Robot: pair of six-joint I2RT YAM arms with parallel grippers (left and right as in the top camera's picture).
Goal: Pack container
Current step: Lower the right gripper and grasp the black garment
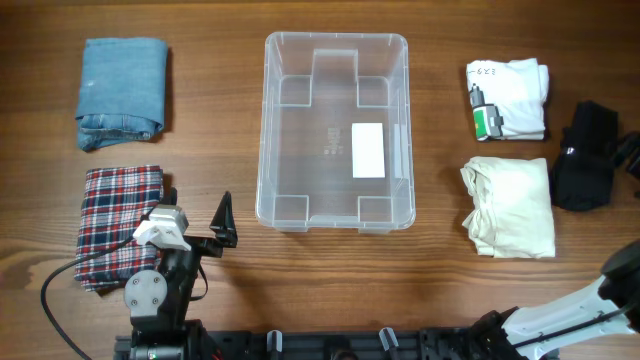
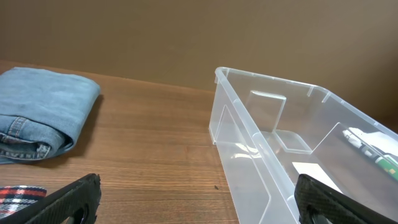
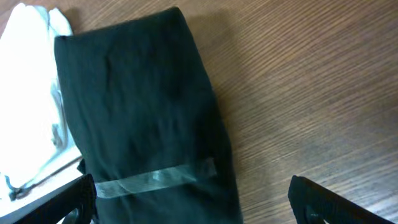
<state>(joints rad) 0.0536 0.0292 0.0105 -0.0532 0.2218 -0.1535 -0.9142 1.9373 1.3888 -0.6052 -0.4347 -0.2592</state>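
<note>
Hovering above black garment (image 3: 143, 99), right hand (image 3: 193, 202) spread wide.

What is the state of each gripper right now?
Left gripper: open, holding nothing.
Right gripper: open, holding nothing, over the black garment.

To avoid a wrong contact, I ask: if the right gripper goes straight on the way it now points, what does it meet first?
The right gripper would probably meet the dark folded garment, which lies ahead between its open jaws; depth is unclear.
</note>
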